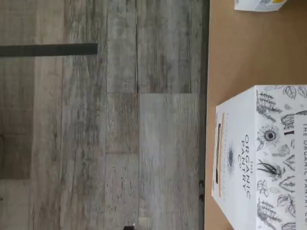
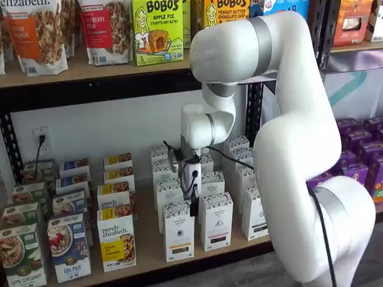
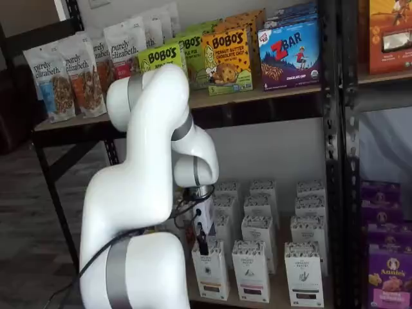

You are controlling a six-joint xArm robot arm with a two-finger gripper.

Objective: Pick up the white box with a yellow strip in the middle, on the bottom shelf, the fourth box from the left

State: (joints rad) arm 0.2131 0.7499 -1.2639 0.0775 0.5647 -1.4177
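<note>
On the upper shelf [image 2: 90, 72] stand granola bags [image 2: 39, 33], a green Bobo's box [image 2: 157, 30] and a blue Z Bar box [image 3: 290, 55]. Purple boxes [image 2: 359, 155], perhaps Annie's, fill the neighbouring rack. Grey plank flooring [image 1: 96, 143] lies below.
</note>
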